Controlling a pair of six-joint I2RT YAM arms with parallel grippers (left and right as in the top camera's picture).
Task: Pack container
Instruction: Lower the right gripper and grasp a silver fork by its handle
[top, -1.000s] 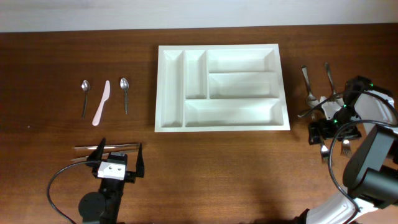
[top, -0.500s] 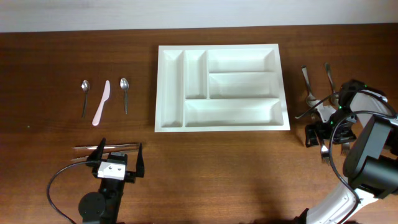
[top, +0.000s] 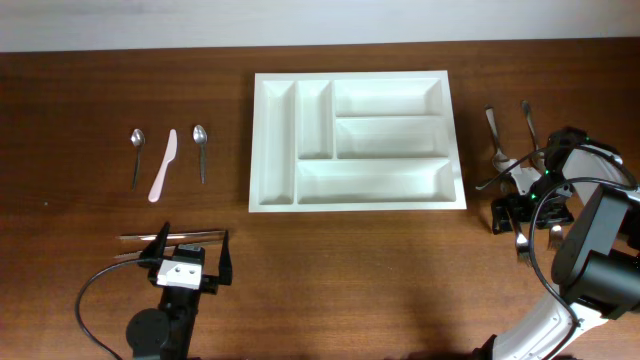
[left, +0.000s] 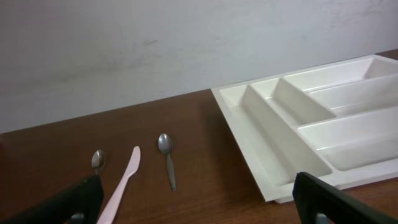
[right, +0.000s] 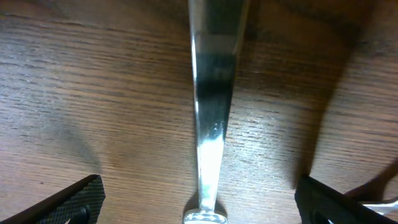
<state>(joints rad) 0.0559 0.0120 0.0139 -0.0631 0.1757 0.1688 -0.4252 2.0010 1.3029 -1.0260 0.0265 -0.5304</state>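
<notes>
The container (top: 258, 140) is a white compartmented tray at the table's middle back, with nothing in it; its near corner (left: 249, 143) shows in the left wrist view. My left gripper (top: 193, 243) stands open at the front left, over thin metal sticks (top: 135, 240); its jaws (left: 202, 205) hold nothing. My right gripper (top: 528, 214) points down at the right among metal cutlery. It is open, and a shiny metal handle (right: 208, 112) lies on the wood between its fingers (right: 74, 199), untouched.
A small spoon (top: 137, 140), a pink plastic knife (top: 163, 165) and a larger spoon (top: 200, 140) lie in a row left of the tray. Metal cutlery (top: 492, 130) lies right of the tray, with a fork (top: 555, 236) by the right arm.
My right gripper has lowered slightly to the table top and stays open. The left arm has not moved.
</notes>
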